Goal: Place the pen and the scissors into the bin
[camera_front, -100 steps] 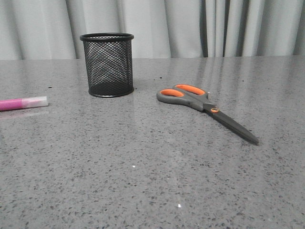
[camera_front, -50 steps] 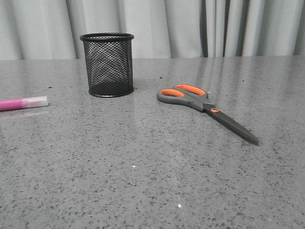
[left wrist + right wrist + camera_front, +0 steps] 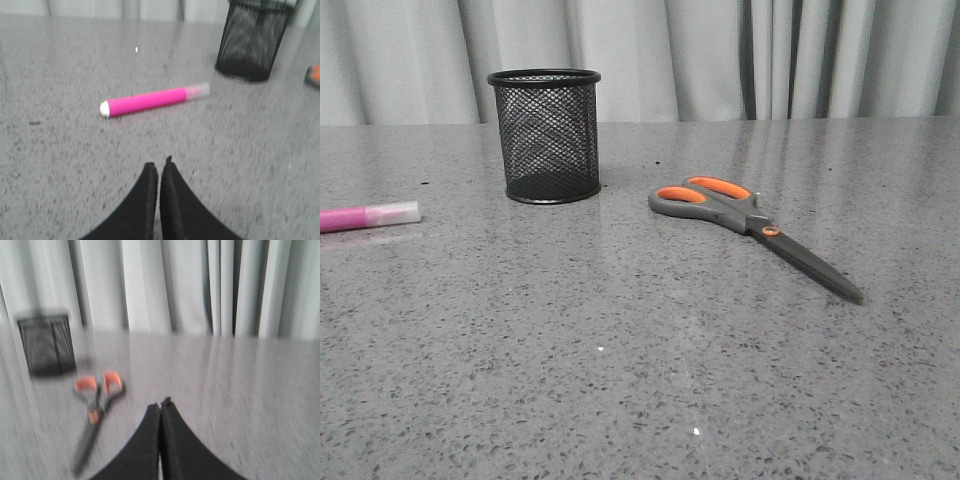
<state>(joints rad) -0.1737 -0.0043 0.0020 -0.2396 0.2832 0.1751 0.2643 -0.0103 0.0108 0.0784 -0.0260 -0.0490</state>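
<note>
Pale curtains hang behind a speckled grey stone table (image 3: 620, 380), where the black wire-mesh bin (image 3: 545, 135) stands upright and empty, ready to be filled. Both my left pincer (image 3: 159, 167) and right pincer (image 3: 161, 407) are pressed closed, holding nothing. Nothing is picked up yet: the smooth pink pen (image 3: 150, 100) lies flat near the left one, and the scissors (image 3: 750, 228), orange-lined grey handles toward the bin, lie flat right of it.

left gripper (image 3: 159, 167) jaws closed, right gripper (image 3: 160, 407) seemingly closed too

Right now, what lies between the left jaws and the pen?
Nothing: in the left wrist view, only bare grey tabletop separates the shut left gripper from the pink pen.
</note>
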